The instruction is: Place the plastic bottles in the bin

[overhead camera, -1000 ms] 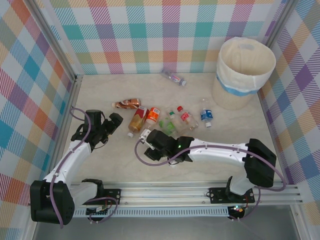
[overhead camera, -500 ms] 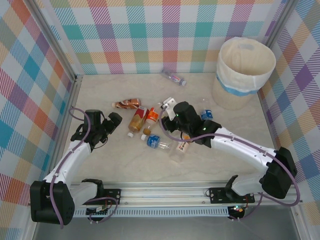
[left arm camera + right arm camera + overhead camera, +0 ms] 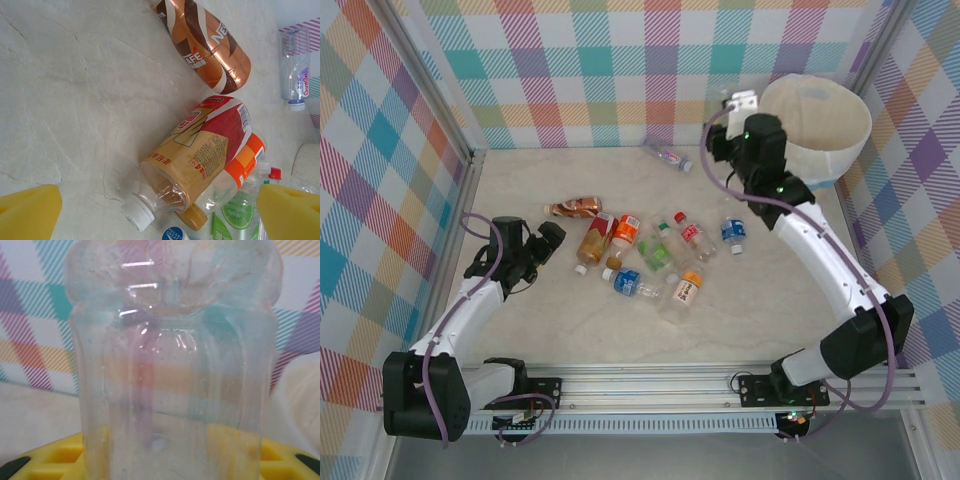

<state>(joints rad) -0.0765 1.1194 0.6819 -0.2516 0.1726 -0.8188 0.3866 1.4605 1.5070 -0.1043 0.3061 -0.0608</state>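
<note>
The right pincer (image 3: 738, 103) is gripping a clear bottle (image 3: 170, 370), closed on it above the far right corner of the tabletop (image 3: 770, 310), just beside the rim of the bin (image 3: 835, 150). In the right wrist view the bottle is standing upright between the yellow pads (image 3: 45, 457). It is looking ribbed and colourless, and the checked wall is blurring through it. Its top and bottom are running out of frame, so the cap cannot be made out. The bin is showing as a round cream-white tub, its lower part partly hidden behind the right arm.

The other bottles are lying on their sides mid-tabletop:
- a brown coffee bottle (image 3: 575, 208)
- an amber bottle (image 3: 593, 240) with a red and tan label
- an orange-labelled bottle (image 3: 625, 233)
- a green-labelled bottle (image 3: 660, 252)
- a red-labelled bottle (image 3: 692, 236)
- a blue-labelled bottle (image 3: 732, 232)
- nearer, a blue-labelled bottle (image 3: 632, 284) and an orange-capped bottle (image 3: 685, 290)

A lone bottle (image 3: 667, 154) is lying by the far edge.

The left pincer (image 3: 548, 243) is hanging open toward the left edge, just beside the amber bottle. In the left wrist view its yellow fingers (image 3: 27, 212) are standing wide apart, cut off at the bottom corners.
</note>
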